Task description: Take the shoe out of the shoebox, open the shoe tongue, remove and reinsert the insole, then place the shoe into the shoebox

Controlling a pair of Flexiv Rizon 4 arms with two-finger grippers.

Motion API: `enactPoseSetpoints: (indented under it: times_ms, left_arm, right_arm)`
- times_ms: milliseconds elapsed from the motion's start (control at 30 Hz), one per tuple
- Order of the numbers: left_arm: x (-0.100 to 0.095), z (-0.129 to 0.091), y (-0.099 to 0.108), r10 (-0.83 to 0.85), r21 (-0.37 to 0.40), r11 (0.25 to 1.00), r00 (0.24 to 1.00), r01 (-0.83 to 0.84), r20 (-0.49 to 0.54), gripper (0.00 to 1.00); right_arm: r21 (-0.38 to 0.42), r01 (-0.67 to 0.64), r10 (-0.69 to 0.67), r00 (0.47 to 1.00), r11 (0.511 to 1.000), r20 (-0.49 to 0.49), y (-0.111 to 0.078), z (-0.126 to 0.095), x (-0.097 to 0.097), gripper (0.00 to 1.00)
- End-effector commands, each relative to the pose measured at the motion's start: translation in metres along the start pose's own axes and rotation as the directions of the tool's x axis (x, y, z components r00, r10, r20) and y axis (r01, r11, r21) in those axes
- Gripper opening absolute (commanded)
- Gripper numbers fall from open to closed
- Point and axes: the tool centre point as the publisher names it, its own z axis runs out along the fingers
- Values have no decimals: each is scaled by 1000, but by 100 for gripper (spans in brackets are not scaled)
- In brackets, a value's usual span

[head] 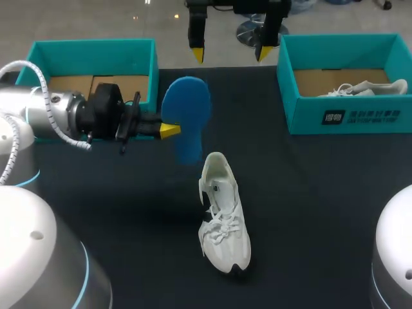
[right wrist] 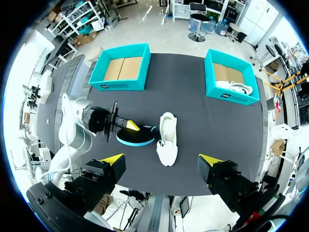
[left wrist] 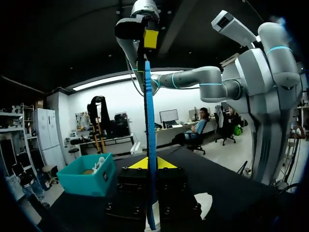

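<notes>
Low in the frame's centre, the white sneaker (head: 222,215) lies on the black table (head: 309,193), toe toward the bottom edge. Above it, at centre left, the left gripper (head: 168,131) is clamped on the blue insole (head: 188,109), held off the table. Behind, a teal shoebox (head: 154,71) sits upper left. A second teal shoebox (head: 347,116), upper right, holds another sneaker (head: 367,88). At top centre the right gripper (head: 230,53) hangs with fingers wide apart, empty.

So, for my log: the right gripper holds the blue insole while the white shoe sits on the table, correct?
No. It is the left gripper that holds the blue insole, as the head view shows. The right gripper hangs open and empty. The white shoe does sit on the table.
</notes>
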Motion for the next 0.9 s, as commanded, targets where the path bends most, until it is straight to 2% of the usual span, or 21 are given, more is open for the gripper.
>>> enactPoseSetpoints:
  times_ms: [33,200,900]
  left_arm:
    - [-5,-3,6,175,-22,984,981,-177,-86,0]
    - [-2,-1,4,217,-23,976,976,-218,-29,0]
    - [-2,-1,4,217,-23,976,976,-218,-29,0]
  right_arm:
    - [1,-1,1,1000,1000,0,1,0,0,100]
    - [1,-1,1,1000,1000,0,1,0,0,100]
    - [1,-1,1,1000,1000,0,1,0,0,100]
